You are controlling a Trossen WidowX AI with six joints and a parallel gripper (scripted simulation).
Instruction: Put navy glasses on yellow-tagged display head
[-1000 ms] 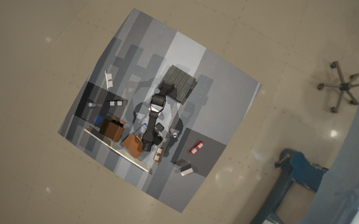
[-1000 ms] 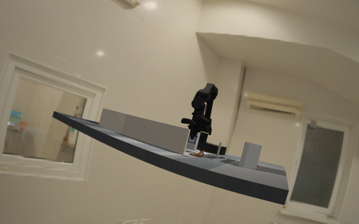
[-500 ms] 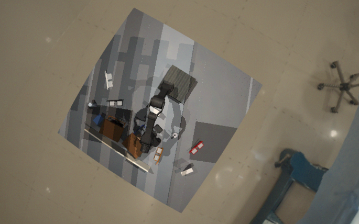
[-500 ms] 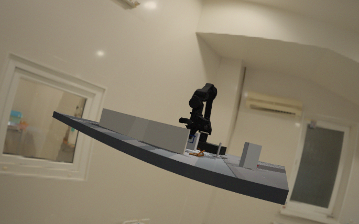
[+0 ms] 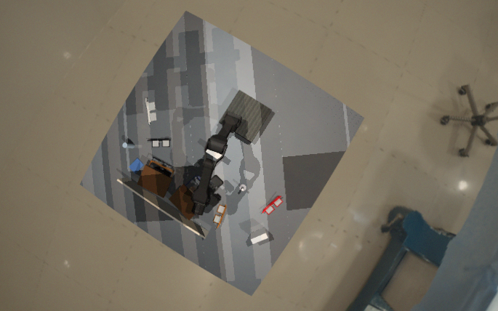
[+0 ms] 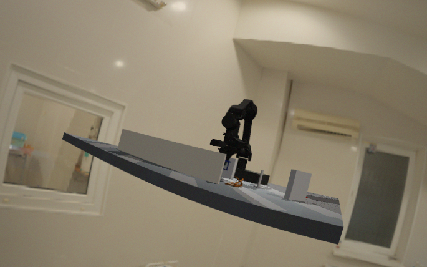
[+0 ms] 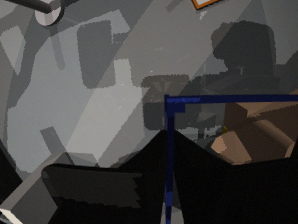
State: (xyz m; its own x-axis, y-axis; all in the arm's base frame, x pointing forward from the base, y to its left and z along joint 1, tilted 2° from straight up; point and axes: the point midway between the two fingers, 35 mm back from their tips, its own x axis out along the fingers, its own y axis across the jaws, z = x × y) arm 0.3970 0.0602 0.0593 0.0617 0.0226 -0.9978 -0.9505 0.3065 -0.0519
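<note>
Tabletop (image 5: 304,115) (image 6: 241,212) — claw (image 5: 199,210) (image 7: 168,135) low, apparently downward

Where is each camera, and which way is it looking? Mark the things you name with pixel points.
Top: high above the table (image 5: 312,131), looking down; it shows the arm (image 5: 216,144) (image 6: 248,122) from above.
Exterior: off to one side, near table height, looking across at the arm's side and the long wall (image 5: 159,207) (image 6: 171,155).
Wrist: on the arm, looking past its dark fingers, shut on the blue glasses (image 7: 230,99) (image 6: 227,165), to the tabletop.
Top and exterior both show the arm and long wall.
</note>
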